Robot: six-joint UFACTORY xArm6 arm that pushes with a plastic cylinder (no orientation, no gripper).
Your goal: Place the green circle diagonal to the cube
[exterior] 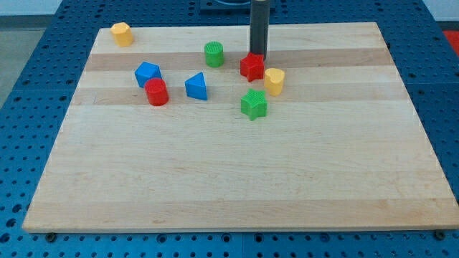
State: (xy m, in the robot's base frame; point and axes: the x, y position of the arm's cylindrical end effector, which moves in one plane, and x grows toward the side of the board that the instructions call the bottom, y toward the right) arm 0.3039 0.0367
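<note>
A straight dark rod is seen coming down from the view's top, and my tip [257, 56] is set on the wooden surface [237, 172] just behind a red star-shaped block [252, 67]. No fingers are carried by the arm, so nothing is gripped; whether my tip actually touches the red block cannot be told, since its very end is partly hidden by that block. Just to the view's right of my tip and a little lower, a yellow heart-shaped block [274, 80] is found, close beside the red star and possibly touching it. To the view's left of my tip, at nearly the same height, the green circle [214, 54] is seen standing upright as a short cylinder, near but clearly apart from the rod and the red star. Below my tip, past the red star, a green star-shaped block [253, 104] is placed. Further to the view's left and lower, a blue block [196, 86] of wedge-like, triangular shape is seen. Beyond it, a red cylinder [156, 92] is found touching, or nearly touching, the blue cube [147, 73], which sits just above it and well apart from the green circle. Farthest from my tip, near the surface's top left corner, a second yellow block [122, 33] is set alone.
</note>
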